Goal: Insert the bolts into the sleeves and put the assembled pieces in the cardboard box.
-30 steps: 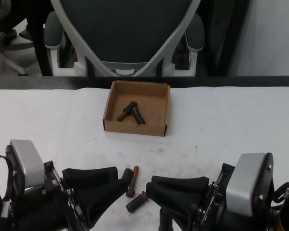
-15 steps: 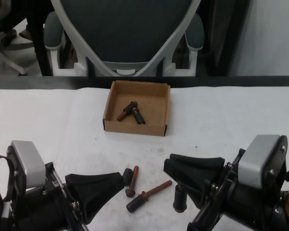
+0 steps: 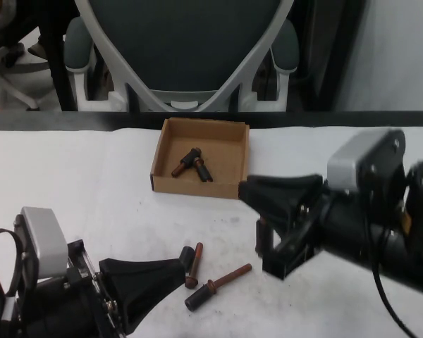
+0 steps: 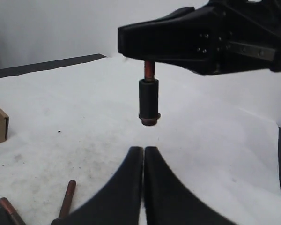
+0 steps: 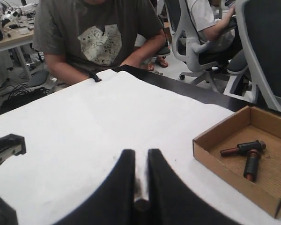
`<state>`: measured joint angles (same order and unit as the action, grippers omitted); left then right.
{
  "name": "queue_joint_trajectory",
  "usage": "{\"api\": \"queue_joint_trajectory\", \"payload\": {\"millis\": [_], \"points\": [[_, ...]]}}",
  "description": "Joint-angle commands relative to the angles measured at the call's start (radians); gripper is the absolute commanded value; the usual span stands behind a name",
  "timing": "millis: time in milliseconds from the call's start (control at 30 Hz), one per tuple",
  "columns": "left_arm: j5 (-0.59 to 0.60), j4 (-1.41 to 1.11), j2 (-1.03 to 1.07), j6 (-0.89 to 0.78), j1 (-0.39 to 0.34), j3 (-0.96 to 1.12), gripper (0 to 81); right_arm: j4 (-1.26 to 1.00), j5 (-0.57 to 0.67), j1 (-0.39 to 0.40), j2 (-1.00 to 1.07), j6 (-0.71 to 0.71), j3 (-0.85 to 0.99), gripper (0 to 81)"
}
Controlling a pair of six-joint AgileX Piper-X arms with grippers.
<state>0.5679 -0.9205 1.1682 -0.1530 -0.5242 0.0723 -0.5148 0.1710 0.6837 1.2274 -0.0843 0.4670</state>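
Note:
My right gripper (image 3: 262,224) hangs above the bench to the right of the cardboard box (image 3: 197,186), shut on a bolt-in-sleeve piece (image 3: 261,243) that points straight down. The same piece (image 4: 149,101) shows in the left wrist view, and its copper shank (image 5: 141,204) sits between the right gripper's (image 5: 141,180) fingers. My left gripper (image 4: 144,157) is shut with nothing in it, low at the near left (image 3: 175,266). Beside it lie a loose bolt (image 3: 197,262), a black sleeve (image 3: 187,255) and a bolt pushed into a sleeve (image 3: 215,283). Two assembled pieces (image 3: 192,163) lie in the box (image 5: 225,177).
A white cloth (image 3: 352,155) covers the bench up to its dark far edge. Behind that edge stands an office chair (image 3: 183,49). Bare cloth stretches to the left and right of the box.
The right gripper has pulled away from the left one, risen and swung forward and right with the piece. The left gripper has drawn back a little. A bolt-in-sleeve piece now lies uncovered.

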Motion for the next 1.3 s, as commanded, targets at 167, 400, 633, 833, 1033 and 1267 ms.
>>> {"api": "queue_joint_trajectory", "payload": {"millis": [167, 400, 633, 833, 1033, 1267], "points": [[0.008, -0.021, -0.003, 0.016, 0.001, -0.01, 0.8, 0.057, 0.037, -0.051, 0.029, 0.026, 0.092, 0.2], [-0.001, -0.296, -0.01, 0.021, 0.001, -0.072, 0.8, -0.038, 0.113, -0.07, 0.173, 0.044, 0.134, 0.2], [-0.139, -0.288, -0.009, 0.211, -0.12, -0.072, 0.8, -0.067, 0.187, -0.097, 0.359, 0.038, 0.251, 0.2], [-0.354, -0.276, -0.009, 0.26, -0.149, -0.072, 0.8, -0.067, 0.231, -0.148, 0.479, 0.038, 0.371, 0.2], [-0.413, -0.262, -0.009, 0.296, -0.149, -0.072, 0.8, -0.063, 0.279, -0.2, 0.561, 0.008, 0.481, 0.2], [-0.433, -0.262, -0.009, 0.314, -0.146, -0.072, 0.8, 0.041, 0.308, -0.241, 0.616, 0.016, 0.629, 0.2]]}}
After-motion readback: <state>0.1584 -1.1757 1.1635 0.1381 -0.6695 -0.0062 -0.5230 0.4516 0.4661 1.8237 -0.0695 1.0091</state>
